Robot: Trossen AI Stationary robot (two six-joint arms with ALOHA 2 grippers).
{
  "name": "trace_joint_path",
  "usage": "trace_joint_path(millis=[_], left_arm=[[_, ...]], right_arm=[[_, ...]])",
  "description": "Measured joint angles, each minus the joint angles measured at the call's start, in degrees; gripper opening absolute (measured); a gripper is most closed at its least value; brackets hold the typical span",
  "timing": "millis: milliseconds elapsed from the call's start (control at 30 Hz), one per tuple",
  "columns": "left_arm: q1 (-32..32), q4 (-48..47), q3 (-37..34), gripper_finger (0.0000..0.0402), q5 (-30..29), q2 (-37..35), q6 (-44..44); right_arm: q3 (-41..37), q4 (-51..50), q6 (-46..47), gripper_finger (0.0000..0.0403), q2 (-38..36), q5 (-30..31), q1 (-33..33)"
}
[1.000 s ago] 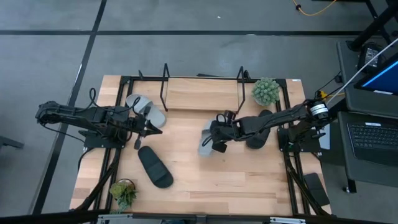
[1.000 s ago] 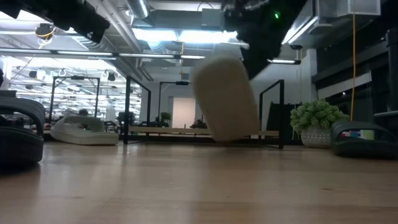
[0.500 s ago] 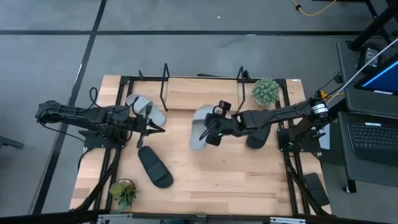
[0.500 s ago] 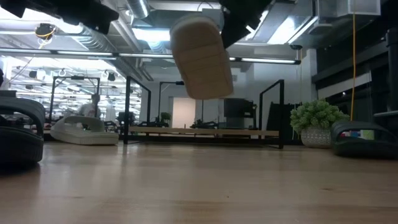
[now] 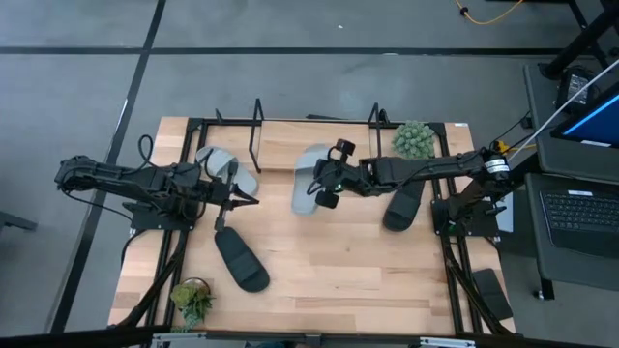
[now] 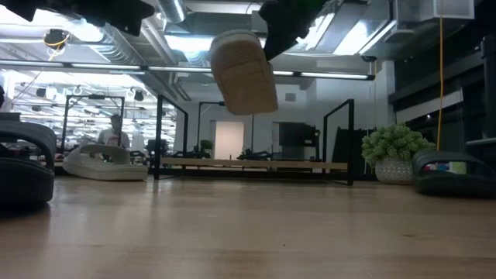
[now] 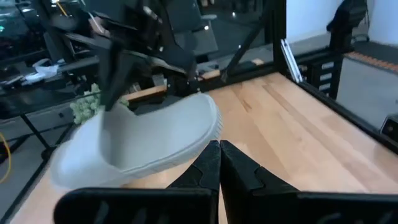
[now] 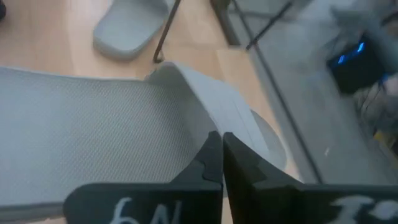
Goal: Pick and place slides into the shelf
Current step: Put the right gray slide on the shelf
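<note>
Shelf (image 5: 314, 145) at the back edge of the tabletop (image 5: 338, 280), wire end loops upright, wooden base bare between them so far. Right gripper (image 5: 327, 184) clamped on a light grey slide (image 5: 308, 179), held up off the wood just in front of the shelf's middle, sole showing high in the low view (image 6: 242, 71). Compared with half a second back, carried slide a bit further toward the shelf and slightly to the left side; a full second back, hung much lower and nearer the front, practically brushing the tabletop.

Second light grey slide (image 5: 227, 169) flat on the tabletop by the shelf's left end, just beside the left gripper (image 5: 244, 200), fingers pressed together with nothing between them. Carried slide fills the left wrist view (image 7: 143, 143) right past the closed fingertips. Left arm in about the same spot as before.

One black slide (image 5: 240, 259) on the wood toward the front left, well apart from the shelf. Other black slide (image 5: 401, 205) on the right side under the right arm, near the small potted plant (image 5: 414, 140). Second little plant (image 5: 191, 298) at the front left corner. Neither black slide moved.
</note>
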Motion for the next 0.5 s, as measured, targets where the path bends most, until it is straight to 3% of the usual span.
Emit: trace_joint_path(millis=[233, 333, 500], left_arm=[[0.0, 1.5, 0.1, 0.0, 0.0, 0.3, 0.5], [0.0, 1.4, 0.1, 0.0, -0.9, 0.3, 0.1], [0.0, 1.4, 0.1, 0.0, -2.6, 0.2, 0.0]], right_arm=[[0.0, 8.8, -13.1, 0.0002, 0.0, -3.2, -3.4], [0.0, 11.3, -14.9, 0.0002, 0.1, -7.8, -5.5], [0.0, 15.7, -19.6, 0.0002, 1.2, -9.2, -8.7]])
